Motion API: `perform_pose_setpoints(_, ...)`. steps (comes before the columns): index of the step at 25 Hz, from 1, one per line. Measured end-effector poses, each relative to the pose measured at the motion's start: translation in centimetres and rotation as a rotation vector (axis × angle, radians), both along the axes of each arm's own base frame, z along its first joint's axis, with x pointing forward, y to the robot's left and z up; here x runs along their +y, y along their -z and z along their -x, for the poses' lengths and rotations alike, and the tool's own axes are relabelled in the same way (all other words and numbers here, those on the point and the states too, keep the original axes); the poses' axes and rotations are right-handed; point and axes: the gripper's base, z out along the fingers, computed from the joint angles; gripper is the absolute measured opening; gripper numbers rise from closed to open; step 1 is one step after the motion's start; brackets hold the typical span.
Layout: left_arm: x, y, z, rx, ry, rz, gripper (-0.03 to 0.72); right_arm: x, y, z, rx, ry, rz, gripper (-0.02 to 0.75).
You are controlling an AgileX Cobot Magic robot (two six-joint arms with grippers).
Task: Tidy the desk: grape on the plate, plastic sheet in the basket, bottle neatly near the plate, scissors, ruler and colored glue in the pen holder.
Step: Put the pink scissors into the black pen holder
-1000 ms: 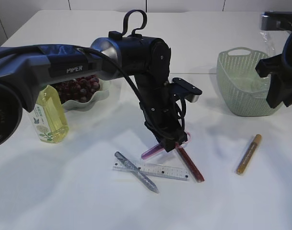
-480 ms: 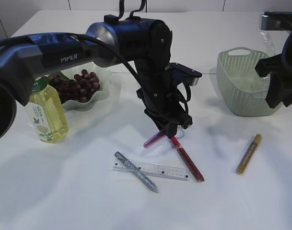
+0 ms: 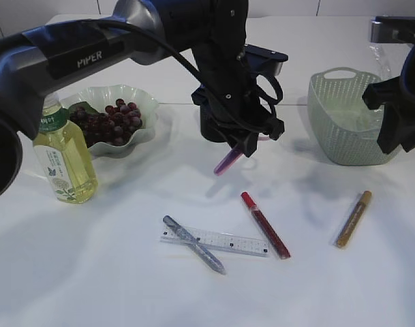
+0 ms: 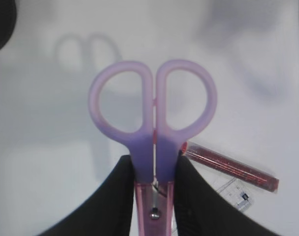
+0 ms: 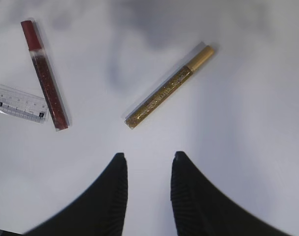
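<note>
The left gripper is clamped on purple scissors, holding them in the air above the middle of the white table, handles pointing away from the wrist. The right gripper hangs empty with its jaws apart over the gold glue pen, near the green basket. A red glue pen, silver glue pen and clear ruler lie on the near tabletop; grapes fill the plate at far left, beside the bottle.
</note>
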Motion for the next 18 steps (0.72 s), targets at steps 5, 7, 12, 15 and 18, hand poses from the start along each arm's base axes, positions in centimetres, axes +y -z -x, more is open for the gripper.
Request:
perform_pose_setpoints(5,0.1,-0.1,-0.1,-0.012,-0.005,-0.013,0.173,0.0,0.0,0.0,0.000,0.000,0.000,0.238)
perform_pose_setpoints(7,0.1,-0.1,-0.1,-0.012,-0.005,-0.013,0.173,0.0,0.0,0.0,0.000,0.000,0.000,0.238)
perform_pose_setpoints(12,0.2,-0.4,-0.1,-0.016,-0.005,-0.009,0.173,0.0,0.0,0.0,0.000,0.000,0.000,0.238)
perform_pose_setpoints(15,0.2,-0.9,0.0,-0.020,-0.005,0.000,0.173,0.0,0.0,0.0,0.000,-0.001,0.003,0.238)
perform_pose_setpoints(18,0.3,-1.6,0.2,-0.030,-0.005,0.011,0.173,-0.1,0.0,0.0,-0.001,-0.001,0.007,0.238)
